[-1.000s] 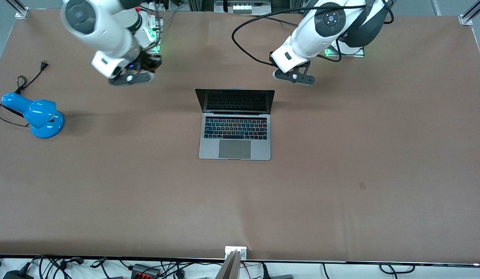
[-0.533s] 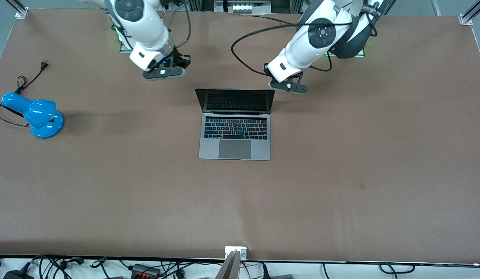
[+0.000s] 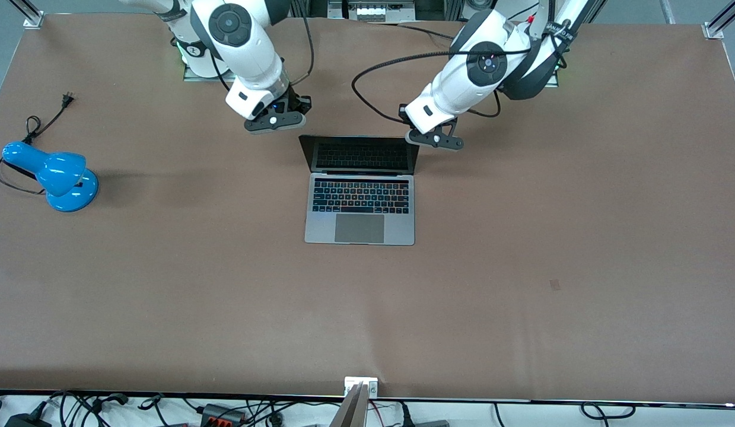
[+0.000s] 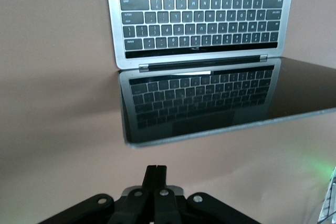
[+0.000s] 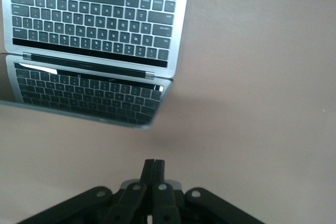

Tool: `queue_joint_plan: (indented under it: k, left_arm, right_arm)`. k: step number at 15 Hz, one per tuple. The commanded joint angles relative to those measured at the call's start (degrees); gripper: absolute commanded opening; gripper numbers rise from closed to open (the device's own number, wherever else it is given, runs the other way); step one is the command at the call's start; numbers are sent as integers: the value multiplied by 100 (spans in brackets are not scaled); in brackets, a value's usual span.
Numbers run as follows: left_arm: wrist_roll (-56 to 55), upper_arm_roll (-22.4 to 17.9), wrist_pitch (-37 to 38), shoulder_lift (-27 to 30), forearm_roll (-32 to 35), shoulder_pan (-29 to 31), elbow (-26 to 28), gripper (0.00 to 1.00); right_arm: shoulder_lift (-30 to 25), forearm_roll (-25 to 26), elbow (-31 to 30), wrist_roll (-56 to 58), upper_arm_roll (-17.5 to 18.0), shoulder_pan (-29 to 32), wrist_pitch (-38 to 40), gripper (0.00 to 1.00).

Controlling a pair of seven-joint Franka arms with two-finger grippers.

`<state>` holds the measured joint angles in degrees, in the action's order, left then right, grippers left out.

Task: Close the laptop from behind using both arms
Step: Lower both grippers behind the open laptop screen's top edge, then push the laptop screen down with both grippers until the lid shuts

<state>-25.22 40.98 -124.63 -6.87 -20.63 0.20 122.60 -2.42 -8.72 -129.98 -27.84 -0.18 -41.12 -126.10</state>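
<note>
The silver-grey laptop (image 3: pixel 360 201) stands open at the table's middle, its dark screen (image 3: pixel 361 155) upright and mirroring the black keyboard. My left gripper (image 3: pixel 433 140) is shut and empty, over the table right by the lid's top corner toward the left arm's end. My right gripper (image 3: pixel 274 121) is shut and empty too, over the table a short way off the lid's other corner. In the left wrist view the shut gripper (image 4: pixel 156 169) points at the laptop (image 4: pixel 199 24). In the right wrist view the shut gripper (image 5: pixel 154 162) points at the laptop's near corner.
A blue desk lamp (image 3: pixel 56 175) with a black cord lies toward the right arm's end of the table. Cables and plugs (image 3: pixel 225 412) run along the edge nearest the front camera, by a white bracket (image 3: pixel 360 385).
Both arms have swung in toward the laptop's lid. The right gripper came a long way from the right arm's end; the left gripper closed in on the lid's corner. The laptop stays open.
</note>
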Motion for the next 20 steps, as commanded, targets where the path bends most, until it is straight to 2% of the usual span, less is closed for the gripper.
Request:
queue_joint_plan:
  k: [1, 7, 12, 14, 20]
  left_arm:
    - [132, 50, -263, -200, -73, 24, 28, 0]
    - [141, 50, -422, -420, 173, -38, 28, 0]
    - [141, 24, -466, -587, 182, -3, -60, 0]
    - [141, -2, -790, -744, 191, -3, -78, 0]
    - [-18, -160, -818, -1474, 770, 6, -789, 0]
  right_arm:
    - [224, -33, -19, -81, -70, -238, -388, 0]
    - [470, -33, -1, -72, -79, -186, -1188, 0]
    - [848, -42, 25, -72, -123, -115, -2207, 0]
    - [945, -42, 60, -72, -140, -10, -2436, 0]
    - [1331, -33, 472, -64, -149, 201, -2613, 0]
